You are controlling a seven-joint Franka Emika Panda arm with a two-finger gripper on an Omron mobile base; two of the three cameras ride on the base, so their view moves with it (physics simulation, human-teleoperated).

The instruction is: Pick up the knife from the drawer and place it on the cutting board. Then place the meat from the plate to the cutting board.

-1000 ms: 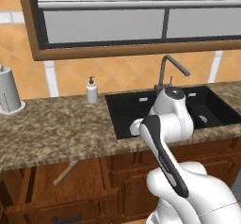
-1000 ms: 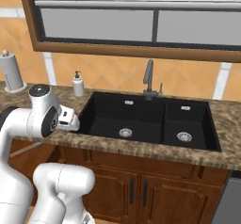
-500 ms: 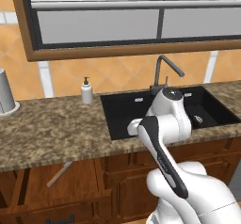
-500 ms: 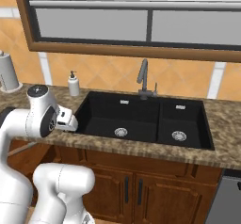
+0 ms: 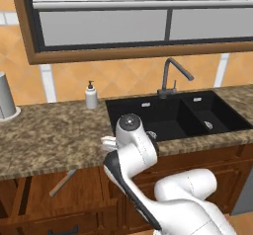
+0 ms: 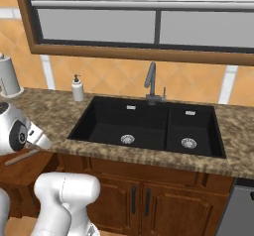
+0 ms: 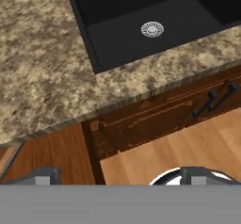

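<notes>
below the speckled brown granite counter (image 5: 49,140), at the left of the left base view, the shallow reddish-brown wooden drawer (image 5: 44,189) is seen pulled out, and the slim pale grey-tan knife (image 5: 62,182) is seen lying slantwise on its flat floor, touched by nothing. the same knife (image 6: 21,156) is glimpsed at the left edge of the right base view, just under the arm's white wrist, and its tip (image 7: 6,158) is caught at the lower left of the hand view.

the two-finger gripper (image 7: 117,175) is shown from the hand camera with its dark fingertips (image 7: 42,174) spread far apart; the pincer is released and nothing is grasped between them. it is held over the counter's front edge and the brown cabinet doors (image 7: 155,119), to the right of the drawer as the hand camera has it.

the black double-bowl sink (image 5: 173,118) is set into the counter right of the arm, with a dark grey bent faucet (image 5: 170,76) behind it. a small white soap dispenser (image 5: 91,96) is stood left of the sink by the orange tiled wall, and a grey upright paper-towel roll (image 5: 6,97) is seen well apart at the far left.
</notes>
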